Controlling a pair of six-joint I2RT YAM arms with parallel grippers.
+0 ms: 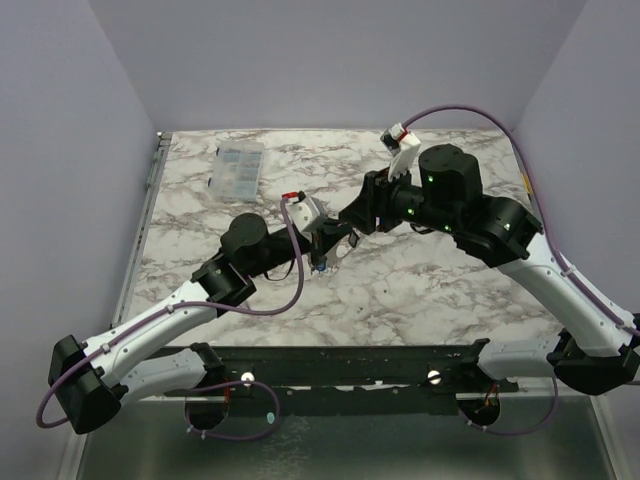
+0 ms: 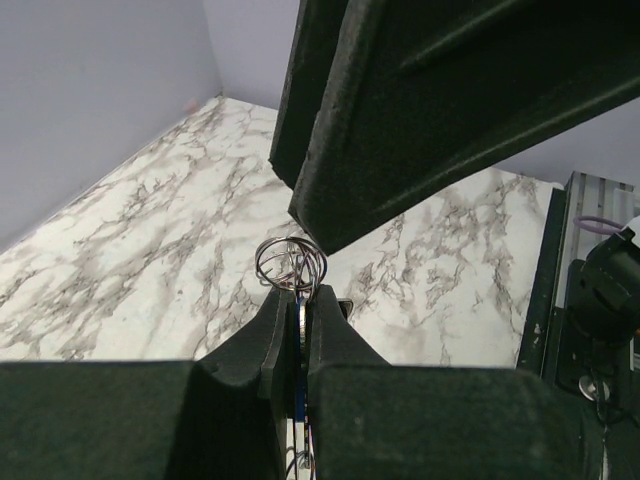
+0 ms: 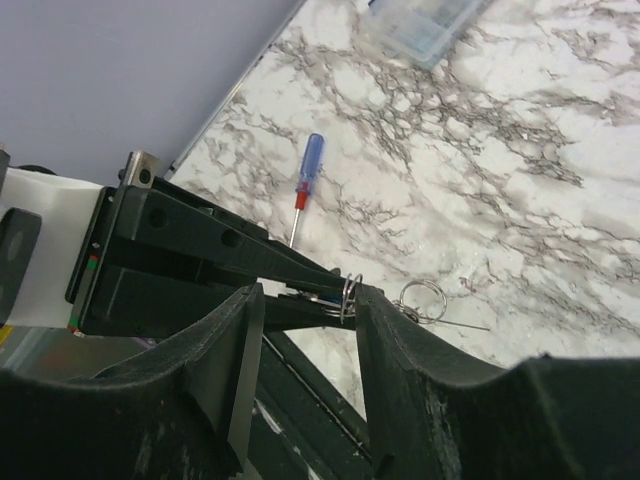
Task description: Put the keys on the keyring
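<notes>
Find the left gripper (image 2: 300, 305) with jaws narrow, pinching a thin metal key (image 2: 300, 332), with blue deeper in the slot. See the keyring (image 2: 291, 263) standing just above those fingertips, clear of the table (image 2: 150, 260), with overlapping wire loops.

Find the right gripper (image 3: 308, 300) partly open, just above the left fingertips. See the keyring there edge-on, touching or just beside the inner face of one finger (image 3: 400, 350), not pinched.

Note from the right wrist only: a screwdriver (image 3: 307, 172) with a blue handle lying flat on the marble, and a wire loop (image 3: 421, 298) just beyond that finger. Cannot tell whether part of the same ring.

Note from the top view only: both arms meeting mid-table, well apart from the clear compartment box (image 1: 238, 167) near the far left corner. Cannot make out the contents of the box.
</notes>
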